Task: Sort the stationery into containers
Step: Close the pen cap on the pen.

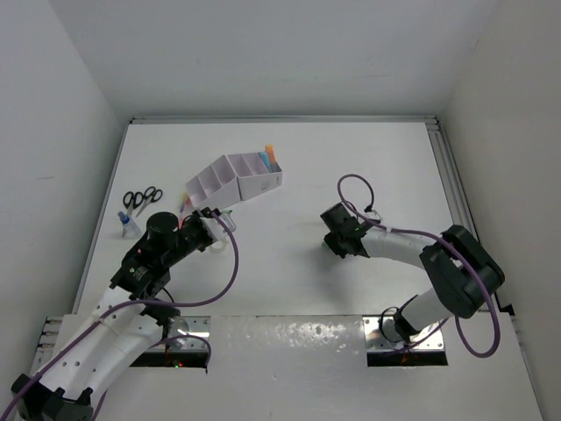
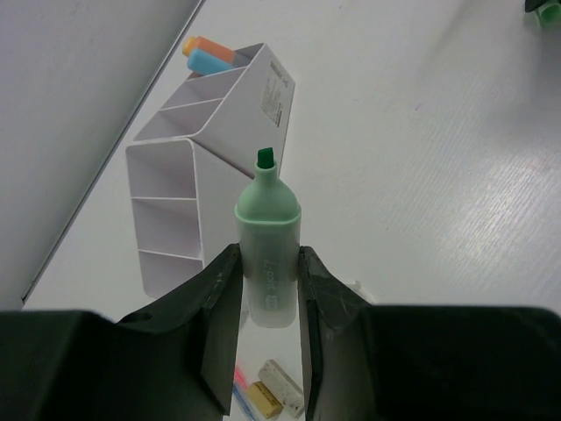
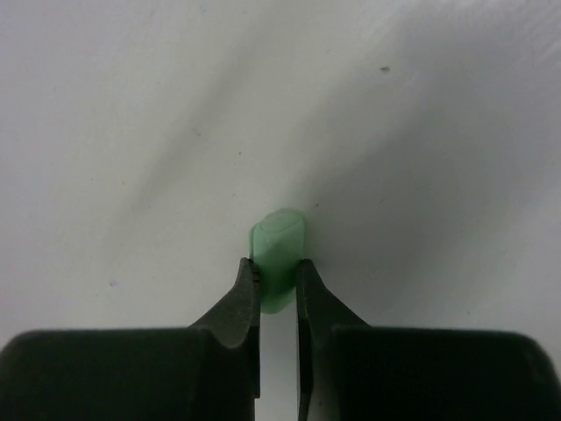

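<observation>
On the surface (image 1: 351,158), the organiser (image 1: 235,181) holds orange and blue pieces (image 1: 271,156) in one end compartment. My left end effector (image 2: 269,256) pinches a green highlighter (image 2: 267,219) beside it; my right end effector (image 3: 278,267) pinches a green cap (image 3: 280,241).

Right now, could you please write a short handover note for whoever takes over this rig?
Left gripper: shut on an uncapped green highlighter, tip pointing toward the organiser.
Right gripper: shut on the green cap, down at the table, right of centre.
Done: an orange and a blue piece stand in the organiser's far end compartment.
Left: probably cap the highlighter and put it away. The scissors and the blue-capped bottle lie on the table left of the organiser, with a few small items under the left gripper.
</observation>
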Tool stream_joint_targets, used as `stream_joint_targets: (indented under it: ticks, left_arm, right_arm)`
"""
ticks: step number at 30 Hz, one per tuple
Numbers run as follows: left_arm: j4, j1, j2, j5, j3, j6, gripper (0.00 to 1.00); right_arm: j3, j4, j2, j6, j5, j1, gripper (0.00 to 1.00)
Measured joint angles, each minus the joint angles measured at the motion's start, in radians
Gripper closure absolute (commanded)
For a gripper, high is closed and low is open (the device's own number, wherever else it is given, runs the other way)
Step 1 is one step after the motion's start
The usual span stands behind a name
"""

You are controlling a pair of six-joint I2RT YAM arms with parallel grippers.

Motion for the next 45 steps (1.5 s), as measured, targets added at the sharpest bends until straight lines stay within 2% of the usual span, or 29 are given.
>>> stream_joint_targets:
  ticks: [3, 8, 13, 18, 24, 29, 45]
  left_arm:
    - [-0.004, 0.000, 0.000, 0.016, 0.003, -0.014, 1.00]
    - [-0.008, 0.000, 0.011, 0.124, 0.045, -0.138, 1.00]
    - [0.079, 0.000, 0.048, 0.284, 0.082, -0.380, 1.00]
    - [0.135, -0.003, 0.122, 0.320, 0.129, -0.591, 1.00]
    - [0.117, -0.007, 0.256, 0.290, 0.241, -0.767, 1.00]
    - [0.115, -0.008, 0.263, 0.265, 0.251, -0.851, 1.00]
    - [0.113, -0.008, 0.245, 0.224, 0.256, -0.880, 1.00]
  right_arm:
    - [0.000, 0.031, -0.019, -0.123, 0.008, 0.001, 1.00]
    - [0.010, 0.216, -0.195, -0.490, -0.039, 0.005, 1.00]
    - [0.219, 0.382, -0.278, -0.787, -0.127, 0.072, 1.00]
    - [0.358, 0.586, -0.273, -0.954, -0.231, 0.192, 1.00]
    - [0.365, 0.732, -0.212, -1.085, -0.300, 0.283, 1.00]
    - [0.365, 0.748, -0.183, -1.155, -0.327, 0.302, 1.00]
    - [0.336, 0.792, -0.184, -1.206, -0.293, 0.303, 1.00]
